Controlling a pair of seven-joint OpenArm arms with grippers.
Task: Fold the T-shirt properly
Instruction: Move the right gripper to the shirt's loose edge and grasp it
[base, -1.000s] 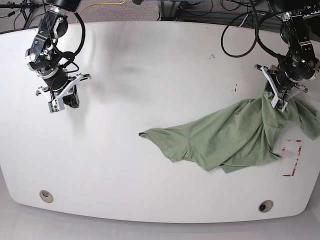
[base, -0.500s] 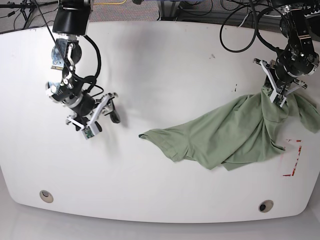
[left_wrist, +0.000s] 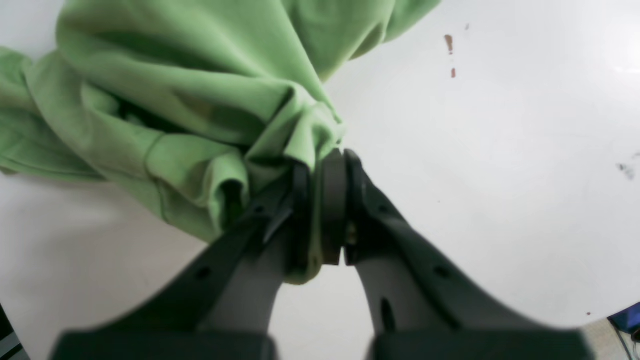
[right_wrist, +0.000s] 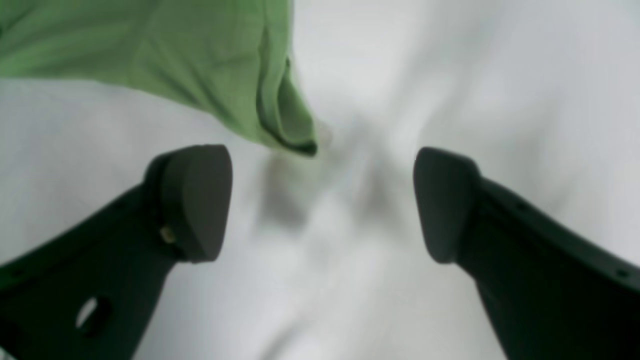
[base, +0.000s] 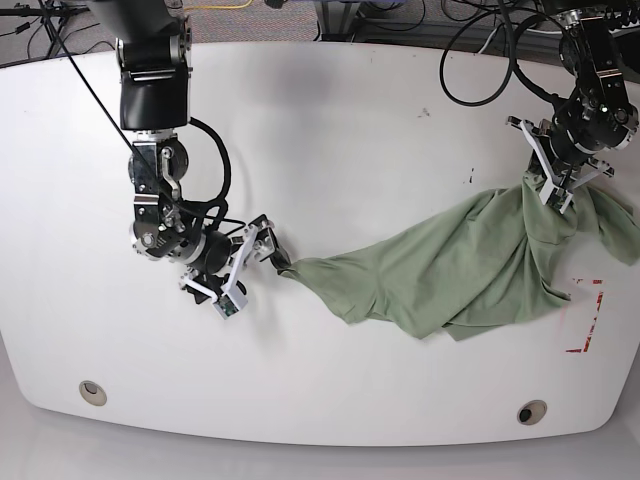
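T-shirt (base: 450, 275) lies crumpled on right half of white desk (base: 330, 150). Left hand (left_wrist: 320, 165) clamps a bunched fold, lifted. Right hand (right_wrist: 322, 200) spread wide, empty, just short of the sleeve tip (right_wrist: 295, 135).

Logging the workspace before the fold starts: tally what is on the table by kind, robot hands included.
Green T-shirt: 1
Robot hands: 2 (left hand shut on the shirt, right hand open at the sleeve tip)
Round metal inserts in the table: 2 ()
Red corner marking: 1
Total: 6
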